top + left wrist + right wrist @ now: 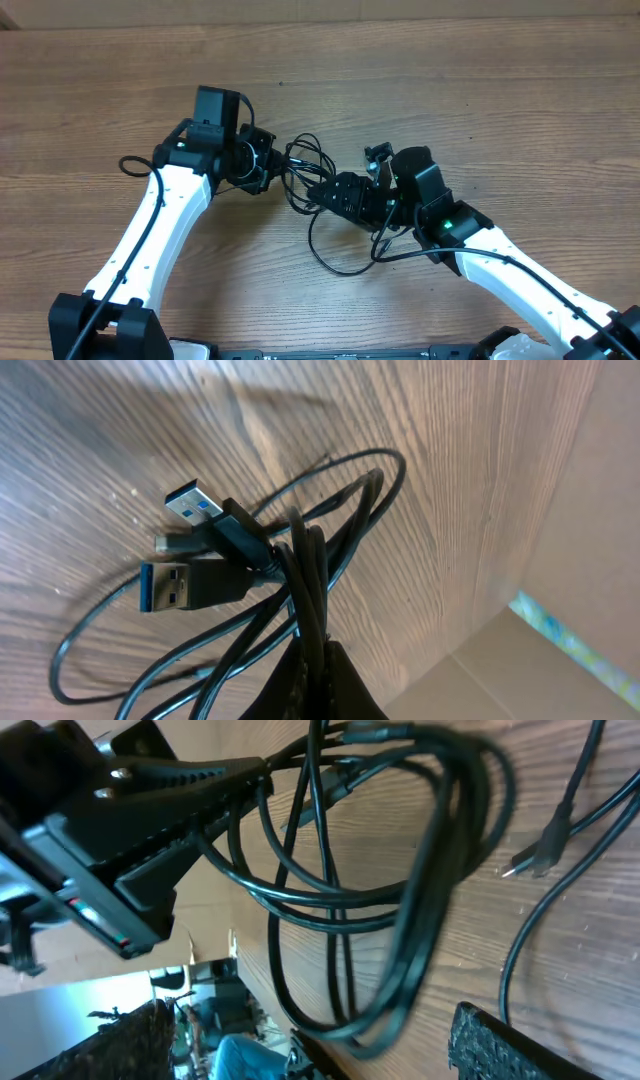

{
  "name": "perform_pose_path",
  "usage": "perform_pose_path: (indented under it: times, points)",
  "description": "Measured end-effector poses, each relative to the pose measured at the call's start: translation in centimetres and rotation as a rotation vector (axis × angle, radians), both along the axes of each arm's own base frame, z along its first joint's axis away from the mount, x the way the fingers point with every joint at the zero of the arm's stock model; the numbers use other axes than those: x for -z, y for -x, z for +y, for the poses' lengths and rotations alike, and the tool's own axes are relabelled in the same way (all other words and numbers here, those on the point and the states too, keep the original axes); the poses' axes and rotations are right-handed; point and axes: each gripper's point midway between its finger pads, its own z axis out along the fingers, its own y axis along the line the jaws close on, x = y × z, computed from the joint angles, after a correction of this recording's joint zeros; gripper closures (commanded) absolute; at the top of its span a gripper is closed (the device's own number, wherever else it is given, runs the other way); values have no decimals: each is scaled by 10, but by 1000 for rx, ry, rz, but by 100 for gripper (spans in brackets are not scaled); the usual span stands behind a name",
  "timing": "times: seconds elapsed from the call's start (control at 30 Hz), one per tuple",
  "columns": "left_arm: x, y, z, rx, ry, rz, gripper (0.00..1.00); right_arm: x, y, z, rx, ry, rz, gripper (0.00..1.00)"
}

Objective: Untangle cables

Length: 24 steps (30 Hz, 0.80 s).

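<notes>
Our left gripper (268,165) is pinched tight on the cables (300,160). They hang in loops between both grippers, stretching left to right. Our right gripper (325,192) has its fingers wide apart, right beside the loose loops.

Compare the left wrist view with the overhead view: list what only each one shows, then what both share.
Left wrist only: an upper USB plug and a lower USB plug, both silver with blue inserts, seen up close.
Overhead only: the left arm and right arm whole, the right hand just beside the bundle, and a slack loop trailing toward the robot's side.
Both: the black cables pinched in the left hand, over the wooden table.
</notes>
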Motion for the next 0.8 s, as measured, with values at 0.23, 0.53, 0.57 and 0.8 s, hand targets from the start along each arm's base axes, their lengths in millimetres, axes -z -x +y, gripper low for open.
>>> perform_pose_path:
  times: [0.23,0.53,0.57,0.8]
  points:
    - [0,3,-8,-57,34,49,96,5,5,11,49,29,26,30]
    - [0,10,-22,-49,46,70,96,18,-7,2,176,118,4,41]
    - [0,11,-24,-44,46,70,95,19,-10,-1,196,130,-2,42]
    - [0,12,-26,-47,49,76,95,33,-21,-10,276,181,6,49]
